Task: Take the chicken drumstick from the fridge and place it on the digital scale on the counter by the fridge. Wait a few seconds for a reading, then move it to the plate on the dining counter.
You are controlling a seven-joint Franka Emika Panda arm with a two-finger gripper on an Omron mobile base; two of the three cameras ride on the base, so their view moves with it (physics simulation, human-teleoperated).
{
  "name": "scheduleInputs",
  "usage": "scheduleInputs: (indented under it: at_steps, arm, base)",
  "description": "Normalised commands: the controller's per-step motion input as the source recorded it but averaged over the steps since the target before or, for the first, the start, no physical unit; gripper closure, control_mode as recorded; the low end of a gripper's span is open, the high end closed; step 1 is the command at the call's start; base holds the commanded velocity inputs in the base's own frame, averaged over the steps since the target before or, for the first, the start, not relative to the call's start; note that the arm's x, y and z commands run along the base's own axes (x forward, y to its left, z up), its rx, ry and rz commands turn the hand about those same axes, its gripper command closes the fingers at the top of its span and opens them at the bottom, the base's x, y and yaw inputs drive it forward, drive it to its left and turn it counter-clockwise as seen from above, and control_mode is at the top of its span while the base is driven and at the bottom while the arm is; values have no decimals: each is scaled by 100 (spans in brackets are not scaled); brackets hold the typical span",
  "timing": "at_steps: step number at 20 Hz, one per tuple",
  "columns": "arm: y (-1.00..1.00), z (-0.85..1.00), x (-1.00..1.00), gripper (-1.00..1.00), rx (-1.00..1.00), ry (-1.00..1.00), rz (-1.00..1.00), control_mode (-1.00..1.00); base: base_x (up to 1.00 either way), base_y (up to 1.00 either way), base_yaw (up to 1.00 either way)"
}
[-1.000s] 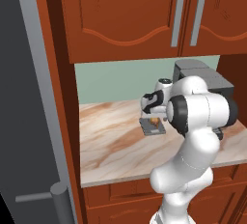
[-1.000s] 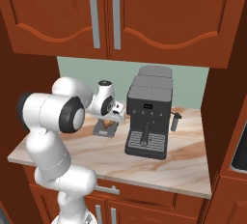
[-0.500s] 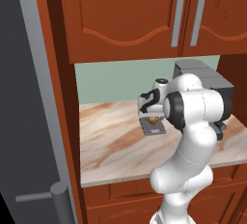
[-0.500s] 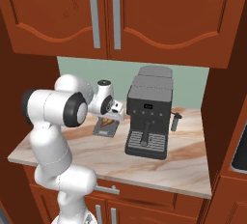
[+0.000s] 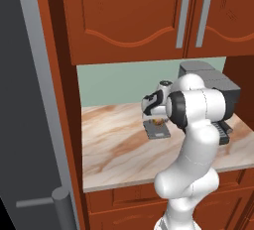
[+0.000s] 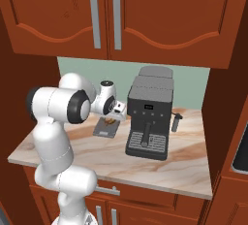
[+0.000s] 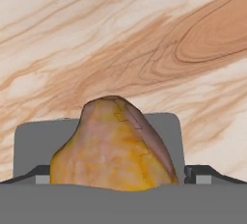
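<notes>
The golden-orange chicken drumstick (image 7: 113, 146) lies on the flat grey digital scale (image 7: 29, 141), which rests on the marbled counter (image 5: 114, 149) beside the fridge (image 5: 20, 100). My gripper (image 7: 118, 177) hovers right over it, open, one dark fingertip (image 7: 41, 175) on each side of the meat with a small gap. From the base views the drumstick (image 5: 158, 121) (image 6: 111, 120) peeks out under the hand on the scale (image 5: 156, 131) (image 6: 105, 129). The plate and the dining counter are out of view.
A dark grey coffee machine (image 6: 150, 117) stands just right of the scale. Red-brown wall cabinets (image 6: 111, 15) hang low over the counter. The fridge's bar handle (image 5: 44, 100) runs down the left, and a wooden side panel (image 6: 227, 122) closes the right.
The hand stays over the scale with its jaws wide. The arm's elbow has shifted slightly; the drumstick has shifted on the scale, which has not moved.
</notes>
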Motion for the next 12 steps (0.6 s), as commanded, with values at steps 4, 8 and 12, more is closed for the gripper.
scheduleInputs:
  at_steps: [4,8,12]
  arm:
    - [0,-1,0,-100,0,0,0,-100]
    - [0,0,0,100,0,0,0,-100]
    - [-1,0,0,100,0,0,0,-100]
  base:
    - [0,0,0]
    - [0,0,0]
    - [0,0,0]
